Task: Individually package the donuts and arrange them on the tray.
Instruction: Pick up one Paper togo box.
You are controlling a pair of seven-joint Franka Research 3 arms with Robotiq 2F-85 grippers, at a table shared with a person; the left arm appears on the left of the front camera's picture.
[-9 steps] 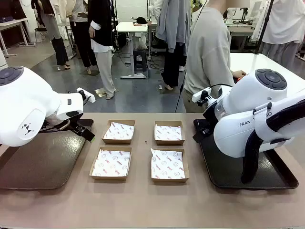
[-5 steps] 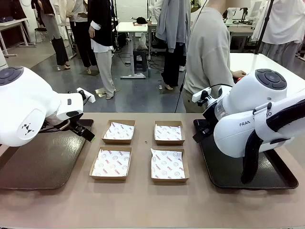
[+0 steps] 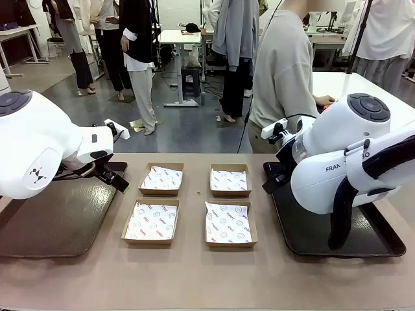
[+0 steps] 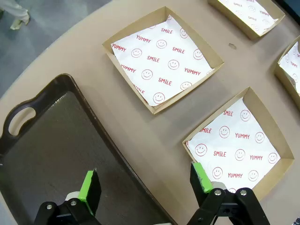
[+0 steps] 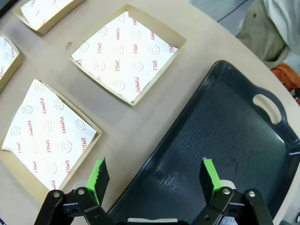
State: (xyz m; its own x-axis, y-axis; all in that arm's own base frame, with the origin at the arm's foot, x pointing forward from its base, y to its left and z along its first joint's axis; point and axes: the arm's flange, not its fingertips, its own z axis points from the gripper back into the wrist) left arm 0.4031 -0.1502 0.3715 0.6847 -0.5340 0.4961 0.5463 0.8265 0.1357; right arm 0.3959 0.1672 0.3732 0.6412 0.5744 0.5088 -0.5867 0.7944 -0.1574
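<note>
The donuts are out of view. A dark tray (image 3: 45,227) lies at the table's left and another dark tray (image 3: 311,236) at its right. My left gripper (image 3: 117,179) hovers open over the left tray's inner edge; in the left wrist view it (image 4: 145,180) spans the tray rim (image 4: 56,140) and bare table, nothing between its green pads. My right gripper (image 3: 271,180) hangs open above the right tray's far-left edge. In the right wrist view it (image 5: 153,169) straddles the tray's rim (image 5: 225,131), holding nothing.
Four shallow cardboard boxes lined with printed white paper sit in a square between the trays: far left (image 3: 161,178), far right (image 3: 230,179), near left (image 3: 151,221), near right (image 3: 229,223). A person in a grey top (image 3: 285,78) stands at the far edge.
</note>
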